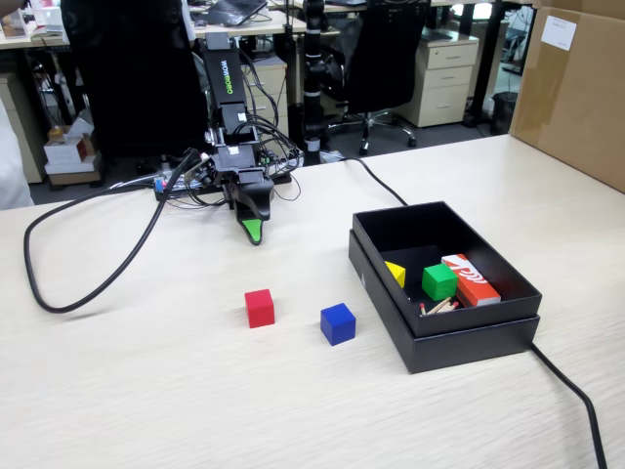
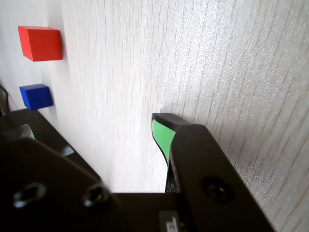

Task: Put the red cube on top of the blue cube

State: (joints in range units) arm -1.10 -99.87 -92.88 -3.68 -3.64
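The red cube (image 1: pixel 259 307) sits on the pale wooden table (image 1: pixel 146 391), with the blue cube (image 1: pixel 337 322) a short gap to its right in the fixed view. Both stand alone, untouched. My gripper (image 1: pixel 252 233) hangs tip-down well behind the red cube, close to the arm's base, with nothing in it. In the wrist view the red cube (image 2: pixel 41 43) and blue cube (image 2: pixel 36 96) lie far off at the upper left. One green-padded fingertip (image 2: pixel 161 135) shows at the right and bare table fills the wide gap in my gripper (image 2: pixel 91 128), so the jaws stand open.
An open black box (image 1: pixel 444 342) stands right of the blue cube, holding a green cube (image 1: pixel 438 281), a yellow piece (image 1: pixel 395 274), a red-and-white box (image 1: pixel 471 279) and some sticks. A black cable (image 1: pixel 59 293) loops at the left, another (image 1: pixel 576 401) runs off right. A cardboard box (image 1: pixel 576 88) stands far right.
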